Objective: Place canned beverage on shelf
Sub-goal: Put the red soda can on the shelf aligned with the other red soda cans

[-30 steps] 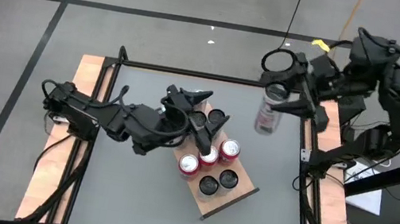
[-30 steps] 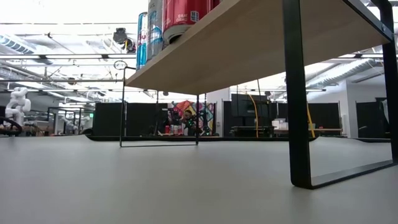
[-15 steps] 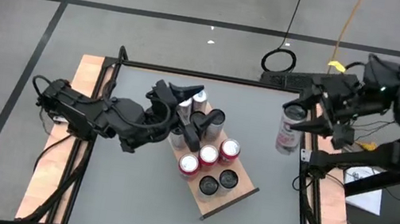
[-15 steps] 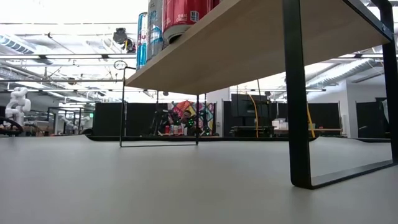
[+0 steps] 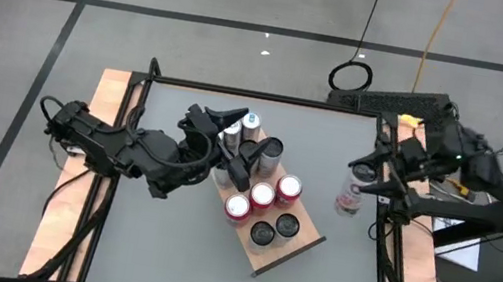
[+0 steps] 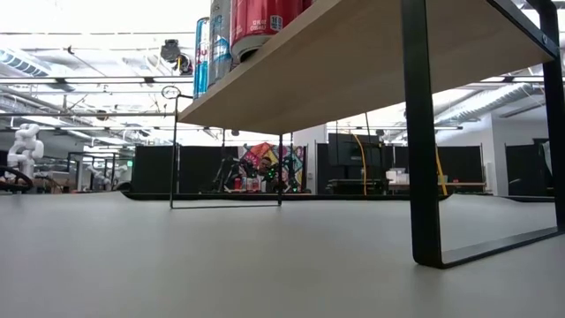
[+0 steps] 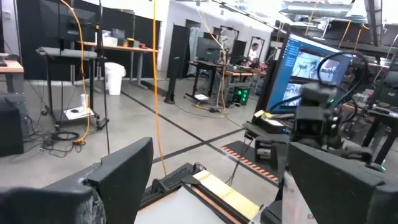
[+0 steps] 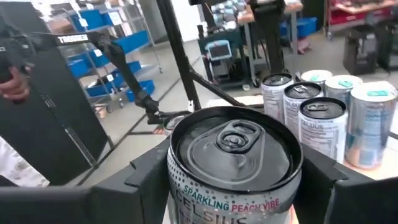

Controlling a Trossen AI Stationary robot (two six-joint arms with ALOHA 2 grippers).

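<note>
Right gripper [image 5: 364, 175] lower, one can [image 5: 351, 193].

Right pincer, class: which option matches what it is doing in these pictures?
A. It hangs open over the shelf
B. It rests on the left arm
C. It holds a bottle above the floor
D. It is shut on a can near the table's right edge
D: the right pincer clasps the can beside the table's right edge, away from the shelf.

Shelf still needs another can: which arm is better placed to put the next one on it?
The right. Its gripper is already shut on a can, upright by the table's right edge. The left gripper is open and empty over the shelf, above the cans standing at its far end.
</note>
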